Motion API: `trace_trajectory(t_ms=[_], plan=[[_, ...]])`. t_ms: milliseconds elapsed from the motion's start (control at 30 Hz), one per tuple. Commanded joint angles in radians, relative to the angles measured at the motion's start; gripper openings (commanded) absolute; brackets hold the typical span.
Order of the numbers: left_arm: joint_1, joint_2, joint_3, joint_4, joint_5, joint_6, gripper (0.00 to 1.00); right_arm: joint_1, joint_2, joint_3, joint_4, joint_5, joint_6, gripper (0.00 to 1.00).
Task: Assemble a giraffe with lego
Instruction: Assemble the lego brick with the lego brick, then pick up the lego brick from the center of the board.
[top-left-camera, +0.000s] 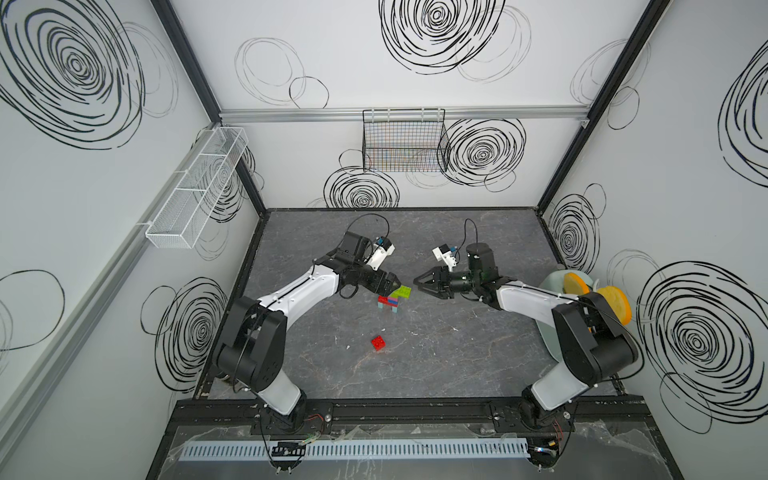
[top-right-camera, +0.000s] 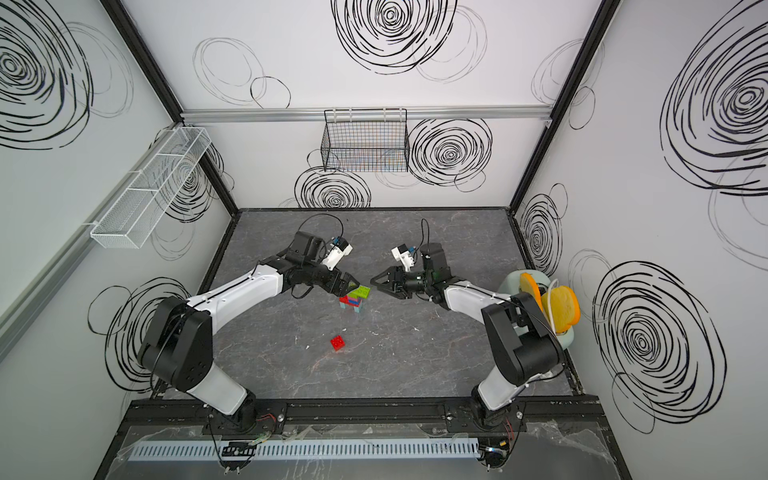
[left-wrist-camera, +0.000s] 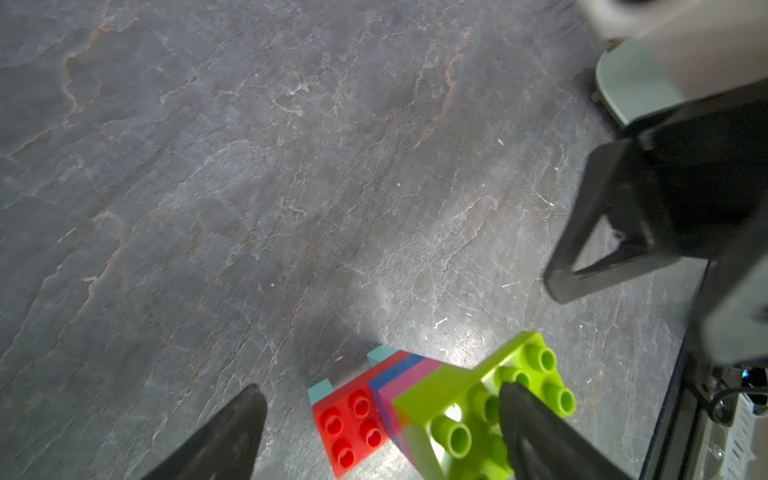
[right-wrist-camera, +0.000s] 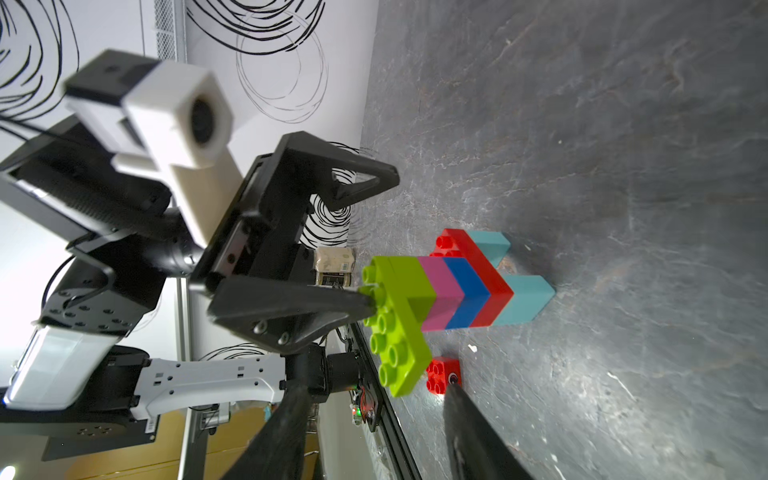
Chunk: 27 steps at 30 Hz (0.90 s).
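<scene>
Ok, giraffe (top-left-camera: 394, 300) stands at centre of table (top-left-camera: 457, 365), nearly done. L gripper (top-left-camera: 392, 284) jaws wide, one tip on lime head (top-left-camera: 402, 291), prob. steadying it. R gripper (top-left-camera: 417, 282) part-spread, empty, just beside head. Loose red eyed brick (top-left-camera: 378, 343) sits apart, nearer arm bases; I'd fetch it next.

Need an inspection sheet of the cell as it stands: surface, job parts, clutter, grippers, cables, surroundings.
Surface: dark marbled table, a few white flecks.
Job's things: giraffe upright mid-table, lime head on top; red eye brick lies apart from it, not yet fitted.
Clutter: toast slices in a pale rack at the right edge.
Grippers: left gripper open, one finger over the head's studs; right gripper open, holding nothing, just beside the head.
Cables: black cable loops rise from both wrists, clear of the bricks.
Surroundings: scribble-patterned walls; white mesh shelf on the left wall, black wire basket on the back wall.
</scene>
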Motion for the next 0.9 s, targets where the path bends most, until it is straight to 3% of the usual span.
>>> trace_trajectory(t_ms=[0, 233, 400, 633, 867], plan=[[-0.003, -0.035, -0.018, -0.094, -0.055, 0.029, 0.98, 0.035, -0.113, 0.002, -0.215, 0.162, -0.149, 0.58], [0.058, -0.176, -0.01, -0.096, -0.008, 0.013, 0.98, 0.307, -0.223, 0.041, -0.416, 0.553, -0.242, 0.6], [0.147, -0.279, -0.062, -0.062, 0.015, -0.001, 0.98, 0.507, -0.149, 0.11, -0.471, 0.762, -0.278, 0.6], [0.262, -0.447, -0.209, 0.034, -0.01, 0.024, 0.98, 0.661, 0.116, 0.325, -0.621, 0.946, -0.361, 0.6], [0.322, -0.637, -0.353, 0.139, -0.026, 0.062, 0.98, 0.695, 0.28, 0.418, -0.679, 0.982, -0.362, 0.58]])
